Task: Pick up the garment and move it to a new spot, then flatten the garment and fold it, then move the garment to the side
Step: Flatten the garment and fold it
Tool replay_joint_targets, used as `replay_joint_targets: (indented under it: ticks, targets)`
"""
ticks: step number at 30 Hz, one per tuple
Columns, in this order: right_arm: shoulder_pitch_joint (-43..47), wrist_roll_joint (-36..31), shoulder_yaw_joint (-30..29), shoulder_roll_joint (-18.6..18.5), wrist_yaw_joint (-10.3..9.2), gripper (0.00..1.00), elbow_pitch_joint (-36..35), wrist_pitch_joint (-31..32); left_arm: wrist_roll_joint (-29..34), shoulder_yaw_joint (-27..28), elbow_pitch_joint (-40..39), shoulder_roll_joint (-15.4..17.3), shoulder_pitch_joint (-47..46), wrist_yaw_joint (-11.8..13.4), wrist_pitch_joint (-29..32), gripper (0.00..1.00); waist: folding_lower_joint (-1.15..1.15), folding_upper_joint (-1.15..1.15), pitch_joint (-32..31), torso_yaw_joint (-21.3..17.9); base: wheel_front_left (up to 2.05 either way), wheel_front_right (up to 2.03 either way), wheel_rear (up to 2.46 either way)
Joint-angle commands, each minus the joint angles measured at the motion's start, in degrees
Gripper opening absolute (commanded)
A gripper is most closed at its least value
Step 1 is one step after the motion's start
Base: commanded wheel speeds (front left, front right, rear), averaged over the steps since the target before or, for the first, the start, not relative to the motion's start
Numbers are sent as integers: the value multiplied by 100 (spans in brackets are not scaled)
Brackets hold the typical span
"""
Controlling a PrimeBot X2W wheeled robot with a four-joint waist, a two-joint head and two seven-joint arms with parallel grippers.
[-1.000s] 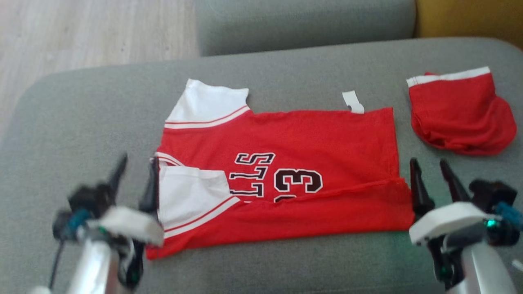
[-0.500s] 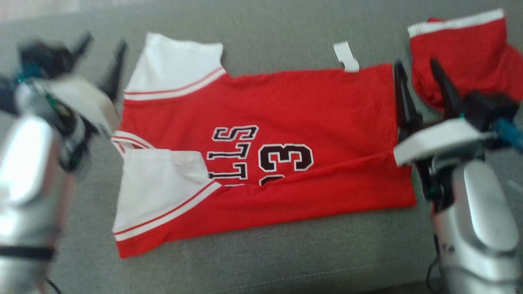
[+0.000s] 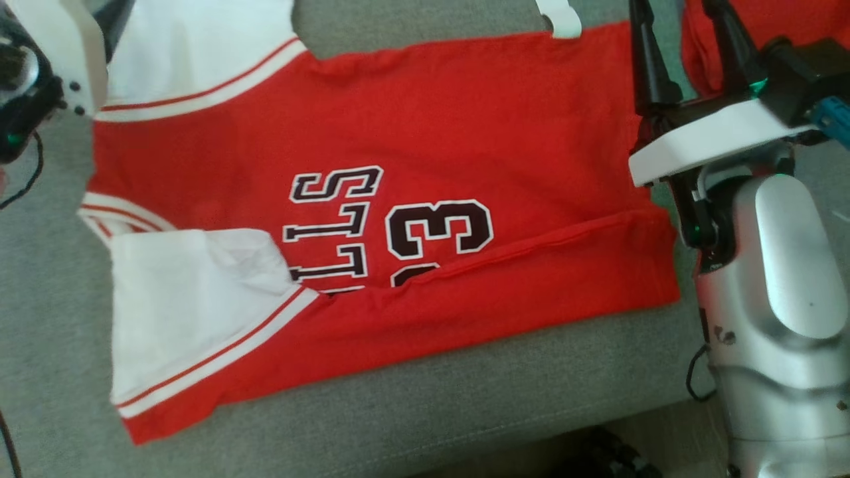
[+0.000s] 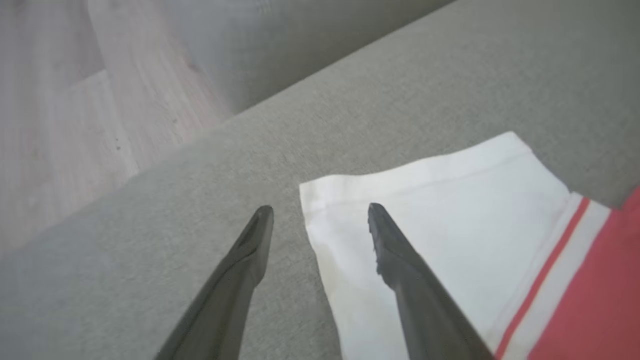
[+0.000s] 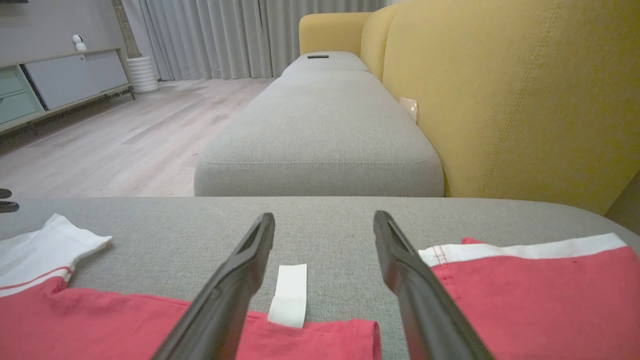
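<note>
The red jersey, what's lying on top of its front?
Its own near side is folded over the red jersey: a red flap and a white sleeve. They cover part of one black digit and some lettering; the rest beneath is hidden.

Red jersey (image 3: 465,119), white red-striped sleeves (image 3: 186,312), grey cushion (image 3: 465,405)

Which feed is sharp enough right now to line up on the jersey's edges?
Right wrist view: the sharpest, evenly lit, with the jersey hem and its white label crisp. Head view: lettering readable, slightly soft overall. Left wrist view: smeared throughout, with the white sleeve edge just traceable between the open fingers of the left end effector.
</note>
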Motion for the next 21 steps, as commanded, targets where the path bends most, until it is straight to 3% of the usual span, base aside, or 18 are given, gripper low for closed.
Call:
replay_joint_targets:
  ticks: [1, 5, 14, 20, 21]
  targets:
    - [-111, 56, 146, -8, 37, 100, -162, -78, -233, -113, -52, 393, -382, 8, 74, 100, -2, 0, 172, -134, 0, 0, 0]
    - [-138, 152, 137, -8, 37, 100, -117, -134, -563, -569, 169, 536, -641, 8, 148, 100, -2, 0, 262, -205, 0, 0, 0]
    - [-119, 244, 80, -8, 37, 100, -14, -268, -1042, -1196, 444, 548, -1001, 8, -71, 100, -2, 0, 372, -277, 0, 0, 0]
    - [-225, 195, -51, -8, 37, 100, -42, -261, -1629, -1558, 537, 559, -1101, 8, 154, 100, -2, 0, 425, -323, 0, 0, 0]
    - [-237, 184, -73, -8, 37, 100, -52, -253, -1742, -1621, 527, 560, -1102, 8, 231, 94, -2, 0, 428, -319, 0, 0, 0]
